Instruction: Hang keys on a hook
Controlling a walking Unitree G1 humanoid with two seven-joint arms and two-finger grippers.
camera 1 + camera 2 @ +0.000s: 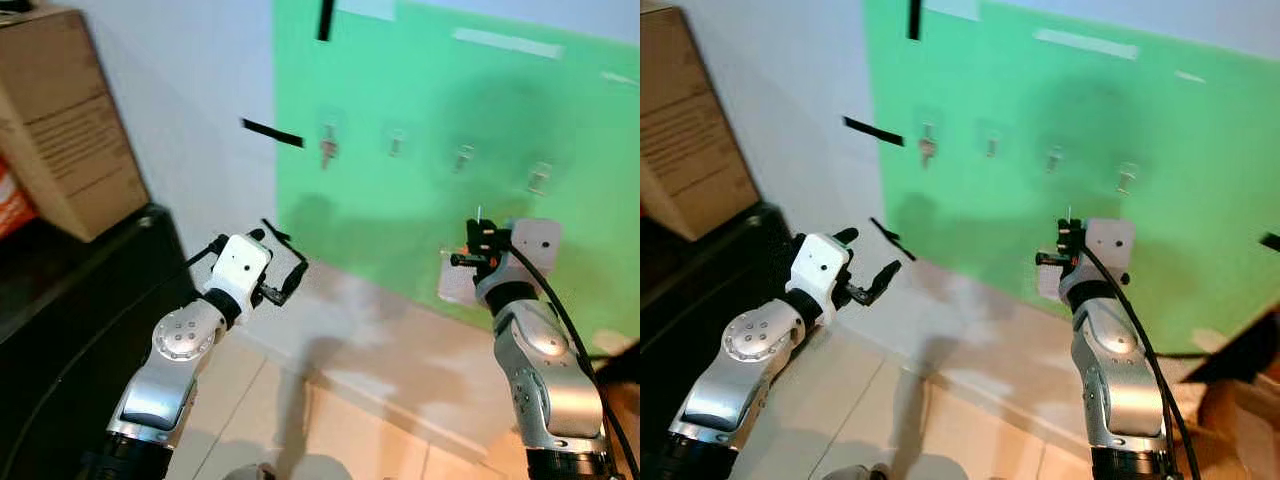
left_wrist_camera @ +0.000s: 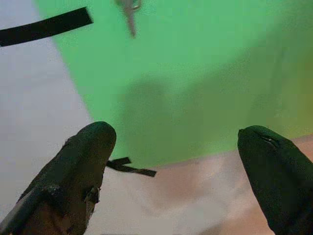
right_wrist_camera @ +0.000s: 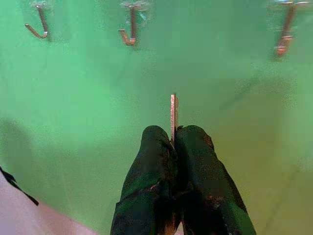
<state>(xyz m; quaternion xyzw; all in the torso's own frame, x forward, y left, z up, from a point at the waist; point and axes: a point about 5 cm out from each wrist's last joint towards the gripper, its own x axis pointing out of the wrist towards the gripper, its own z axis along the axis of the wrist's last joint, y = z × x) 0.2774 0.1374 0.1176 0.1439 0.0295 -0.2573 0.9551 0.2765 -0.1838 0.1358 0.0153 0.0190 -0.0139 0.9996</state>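
A green panel [image 1: 450,120] on the wall carries a row of small hooks. A key [image 1: 327,148] hangs on the leftmost hook. The other hooks [image 1: 396,142], [image 1: 464,157], [image 1: 538,178] are bare. My right gripper [image 1: 479,232] is raised below the two right hooks and short of the panel. It is shut on a thin metal key [image 3: 173,110] that sticks up edge-on between the fingertips. My left gripper [image 1: 285,256] is open and holds nothing, low by the panel's left edge, below the hung key [image 2: 129,12].
A cardboard box [image 1: 60,120] sits on a dark cabinet [image 1: 70,300] at the left. Black tape strips [image 1: 272,132] mark the wall near the panel's left edge. Pale floor tiles [image 1: 350,430] lie below, and a black cable [image 1: 570,330] runs along my right arm.
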